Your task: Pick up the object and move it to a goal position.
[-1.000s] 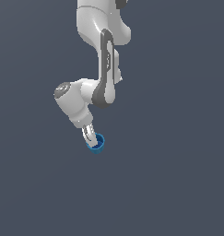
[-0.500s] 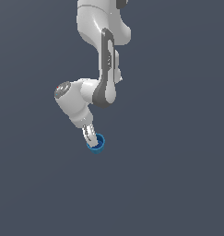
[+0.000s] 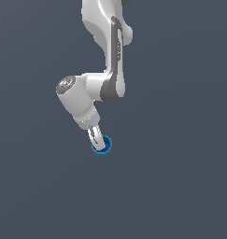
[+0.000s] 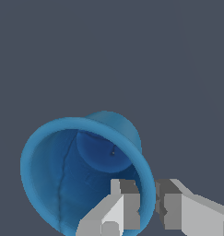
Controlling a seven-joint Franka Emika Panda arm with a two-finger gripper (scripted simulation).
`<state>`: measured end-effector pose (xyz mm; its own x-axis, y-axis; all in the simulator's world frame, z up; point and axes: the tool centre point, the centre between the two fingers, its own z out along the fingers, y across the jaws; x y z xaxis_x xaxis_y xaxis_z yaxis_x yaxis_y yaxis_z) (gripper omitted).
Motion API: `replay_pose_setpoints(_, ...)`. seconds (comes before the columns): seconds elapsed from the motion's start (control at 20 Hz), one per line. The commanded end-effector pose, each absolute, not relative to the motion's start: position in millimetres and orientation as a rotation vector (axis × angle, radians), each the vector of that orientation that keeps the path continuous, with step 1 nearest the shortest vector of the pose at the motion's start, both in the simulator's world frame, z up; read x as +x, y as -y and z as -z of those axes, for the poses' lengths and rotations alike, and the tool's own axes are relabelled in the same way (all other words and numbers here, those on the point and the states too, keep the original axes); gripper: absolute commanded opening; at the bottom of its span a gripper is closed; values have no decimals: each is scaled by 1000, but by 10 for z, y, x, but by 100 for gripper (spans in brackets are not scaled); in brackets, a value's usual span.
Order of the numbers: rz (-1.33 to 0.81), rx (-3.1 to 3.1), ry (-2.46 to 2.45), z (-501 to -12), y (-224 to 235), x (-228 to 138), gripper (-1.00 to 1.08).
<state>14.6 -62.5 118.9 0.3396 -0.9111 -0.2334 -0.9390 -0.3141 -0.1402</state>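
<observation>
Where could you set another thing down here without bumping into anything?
Nearly anywhere. The grey floor is bare on the exterior view's left, on its right and below the blue cup. The one crowded spot is at the cup, where the gripper pinches the rim, one finger inside and one outside, with the arm above.

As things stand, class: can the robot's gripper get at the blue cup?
Probably yes. The gripper already straddles the blue cup's rim, one finger inside and one outside, and nothing stands in the way.

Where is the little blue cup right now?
In the exterior view the blue cup sits just below the middle, right at the tip of the gripper. The wrist view shows one finger inside its rim and the other outside.
</observation>
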Motion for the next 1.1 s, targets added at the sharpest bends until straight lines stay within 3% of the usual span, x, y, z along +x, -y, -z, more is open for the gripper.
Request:
replay_pose_setpoints(0.0,-156,-2355,-1665,-1384,508,261,-100)
replay_pose_setpoints(0.55,-156,-2356,-1666,-2214,-35,787,-100)
replay_pose_setpoints(1.05,-157,-2355,-1663,-2573,-269,1035,-100)
